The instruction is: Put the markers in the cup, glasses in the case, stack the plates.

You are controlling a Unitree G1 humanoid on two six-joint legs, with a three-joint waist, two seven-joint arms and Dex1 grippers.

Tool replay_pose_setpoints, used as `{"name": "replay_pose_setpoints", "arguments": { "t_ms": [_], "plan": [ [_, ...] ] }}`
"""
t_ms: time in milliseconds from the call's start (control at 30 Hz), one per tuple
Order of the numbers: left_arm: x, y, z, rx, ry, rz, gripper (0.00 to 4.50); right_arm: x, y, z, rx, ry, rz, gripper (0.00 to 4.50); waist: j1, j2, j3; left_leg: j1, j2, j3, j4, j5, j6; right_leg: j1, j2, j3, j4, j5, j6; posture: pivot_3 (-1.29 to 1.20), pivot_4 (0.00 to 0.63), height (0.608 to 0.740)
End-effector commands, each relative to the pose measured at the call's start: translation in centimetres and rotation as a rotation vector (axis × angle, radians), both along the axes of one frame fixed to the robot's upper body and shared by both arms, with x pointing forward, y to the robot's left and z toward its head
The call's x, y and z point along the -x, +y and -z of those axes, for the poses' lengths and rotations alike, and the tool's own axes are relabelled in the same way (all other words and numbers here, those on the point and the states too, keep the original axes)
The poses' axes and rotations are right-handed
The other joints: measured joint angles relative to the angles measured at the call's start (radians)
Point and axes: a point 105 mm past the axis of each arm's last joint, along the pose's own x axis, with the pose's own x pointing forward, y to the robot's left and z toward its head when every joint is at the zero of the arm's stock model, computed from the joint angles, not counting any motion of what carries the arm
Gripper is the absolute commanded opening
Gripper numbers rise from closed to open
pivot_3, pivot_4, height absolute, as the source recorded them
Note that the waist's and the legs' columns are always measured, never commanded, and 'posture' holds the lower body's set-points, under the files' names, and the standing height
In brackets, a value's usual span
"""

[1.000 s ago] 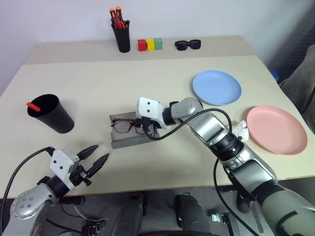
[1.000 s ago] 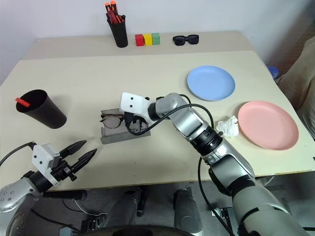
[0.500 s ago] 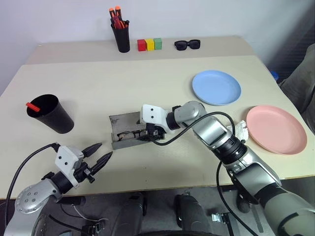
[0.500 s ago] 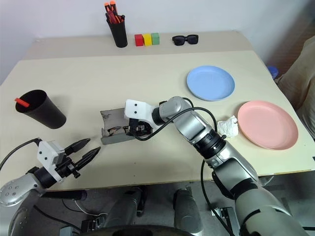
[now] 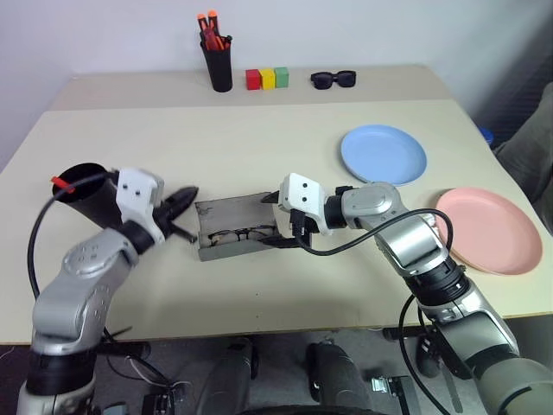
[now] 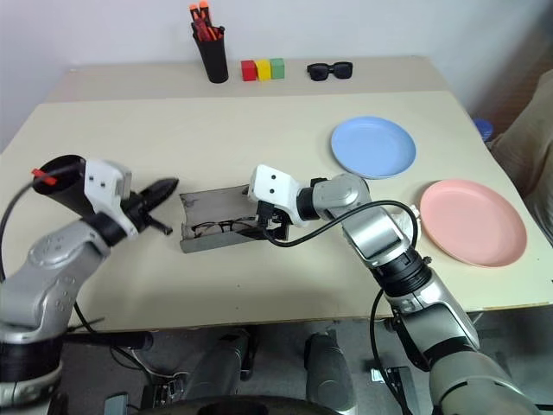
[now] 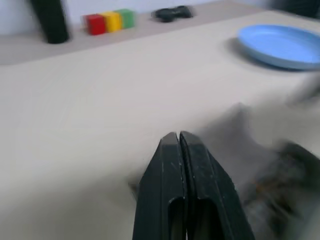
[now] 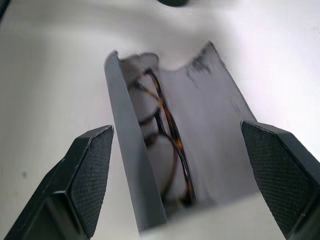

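The grey case lies open mid-table with its lid raised at the back. The wire-framed glasses lie folded inside it, also seen as glasses. At the case's right end my right gripper is open, its fingers set wide on either side of the case with nothing held. My left gripper is shut and empty, its tip pointing at the case's left end. Behind my left hand stands the black cup, a marker's red-orange end sticking out. The blue plate and the pink plate lie apart at the right.
Along the far edge stand a black pen holder with orange-capped markers, three coloured blocks and black sunglasses. My right arm crosses the table between the case and the pink plate.
My right gripper let go of the glasses, which now lie in the case, opened and drew back to the right. My left gripper rose from the near edge to the case's left end and shut.
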Motion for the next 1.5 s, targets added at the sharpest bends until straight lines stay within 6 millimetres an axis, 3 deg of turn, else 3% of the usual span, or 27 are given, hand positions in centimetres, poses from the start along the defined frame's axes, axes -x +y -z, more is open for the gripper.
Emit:
{"name": "replay_pose_setpoints", "arguments": {
  "t_ms": [33,200,300,467,600,800,933,1067,1200,1500],
  "plan": [
    [-3.2,0.0,-0.5,0.005,0.063,-0.073,0.03,0.5,-1.9,-2.0,-0.032,-0.08,0.027,4.11,0.001,0.0,0.0,0.0,0.0,0.0,0.0,0.0,0.0,0.0,0.0,0.0,0.0,0.0,0.0,0.0,0.15,0.74],
    [-6.4,-1.2,-0.3,0.04,0.233,-0.062,0.03,0.7,-5.0,-2.2,-0.017,-0.134,0.108,4.11,-0.004,-0.001,0.001,0.0,-0.001,0.001,0.0,0.0,0.0,0.0,0.0,0.0,0.0,0.0,0.001,0.0,0.15,0.74],
    [-6.6,-2.6,1.1,-0.012,0.355,0.021,0.03,1.0,-6.7,-2.2,-0.008,-0.152,0.149,4.11,-0.005,-0.001,0.001,0.0,0.0,0.001,0.0,0.0,0.0,0.0,0.001,0.0,0.0,0.0,0.001,0.0,0.15,0.74],
    [-6.4,-3.2,2.4,-0.066,0.416,0.101,0.03,1.1,-9.3,-1.8,0.013,-0.155,0.246,4.11,-0.005,-0.001,0.001,0.0,0.0,0.002,0.0,0.0,0.0,0.0,0.001,0.001,0.0,0.0,0.001,0.0,0.15,0.74],
    [-5.1,-3.2,3.0,-0.125,0.425,0.183,0.03,0.9,-10.4,-1.5,0.015,-0.149,0.298,4.11,-0.006,-0.001,0.001,0.0,0.002,0.002,0.0,0.0,0.0,0.0,0.0,0.001,0.0,0.0,0.001,0.0,0.15,0.74],
    [-3.2,-2.7,2.1,-0.157,0.342,0.246,0.03,0.1,-10.1,-1.5,0.001,-0.151,0.302,4.11,-0.004,-0.001,0.001,0.0,0.003,0.0,0.0,0.0,0.0,-0.001,-0.001,0.002,0.0,0.0,0.0,0.0,0.15,0.74],
    [-0.5,-3.4,1.7,-0.189,0.249,0.351,0.03,-0.8,-10.2,-1.3,-0.005,-0.148,0.322,4.11,-0.006,-0.001,0.001,0.0,0.003,0.001,0.0,0.0,0.0,-0.001,-0.002,0.002,-0.001,0.0,0.0,0.0,0.15,0.74],
    [3.1,-4.6,1.8,-0.166,0.164,0.477,0.03,-3.5,-11.0,-1.0,0.005,-0.156,0.433,4.11,-0.004,-0.001,0.001,0.0,0.003,0.002,-0.001,0.0,0.0,-0.001,-0.003,0.004,-0.002,-0.002,-0.004,0.0,0.15,0.74],
    [5.2,-4.7,2.6,-0.175,0.131,0.504,0.03,-6.3,-12.4,-0.8,0.038,-0.19,0.569,4.11,-0.001,-0.001,0.001,0.0,0.003,0.002,0.0,0.0,0.0,-0.001,-0.003,0.004,-0.002,-0.002,-0.005,0.0,0.15,0.74],
    [7.7,-4.9,3.5,-0.22,0.023,0.522,0.03,-10.1,-15.5,1.5,0.265,-0.338,0.741,4.11,-0.003,0.0,0.001,0.0,0.002,0.006,-0.001,0.0,0.0,-0.001,-0.003,0.004,-0.002,-0.002,-0.005,0.0,0.15,0.74]
  ]
}}
